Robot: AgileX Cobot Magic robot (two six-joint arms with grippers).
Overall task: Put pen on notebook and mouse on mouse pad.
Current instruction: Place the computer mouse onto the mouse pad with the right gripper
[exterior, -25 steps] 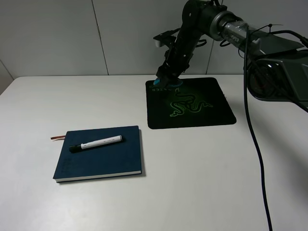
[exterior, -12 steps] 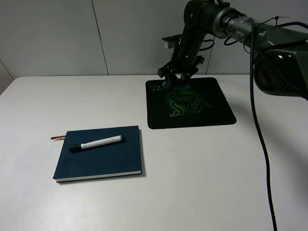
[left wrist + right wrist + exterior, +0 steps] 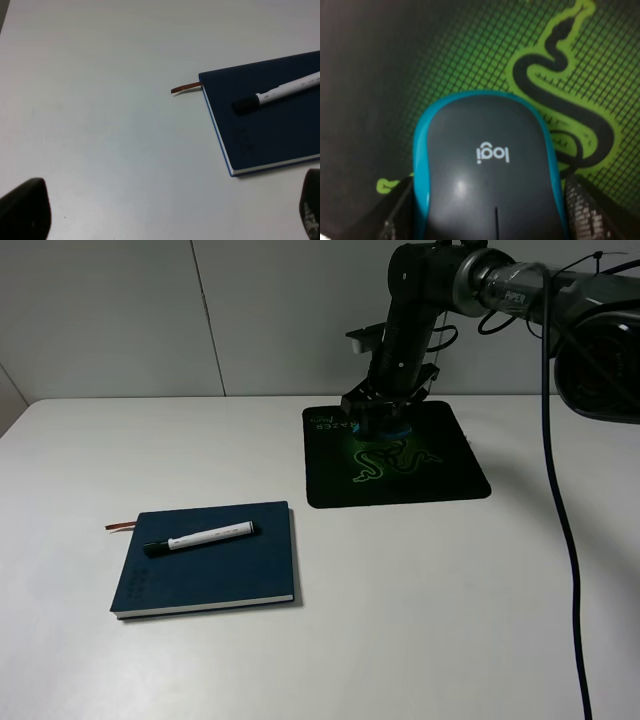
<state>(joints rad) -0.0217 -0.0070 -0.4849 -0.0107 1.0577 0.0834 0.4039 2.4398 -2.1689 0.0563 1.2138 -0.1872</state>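
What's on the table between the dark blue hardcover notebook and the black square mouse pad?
Nothing: in the exterior high view, only bare white table separates the dark blue hardcover notebook from the black square mouse pad.

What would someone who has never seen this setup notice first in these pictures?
Probably the glowing green snake emblem on the black mouse pad at the back right of the white table, where the right gripper holds the teal and grey mouse just above the pad. Next, the navy notebook at the front left, with the white pen lying across its cover.
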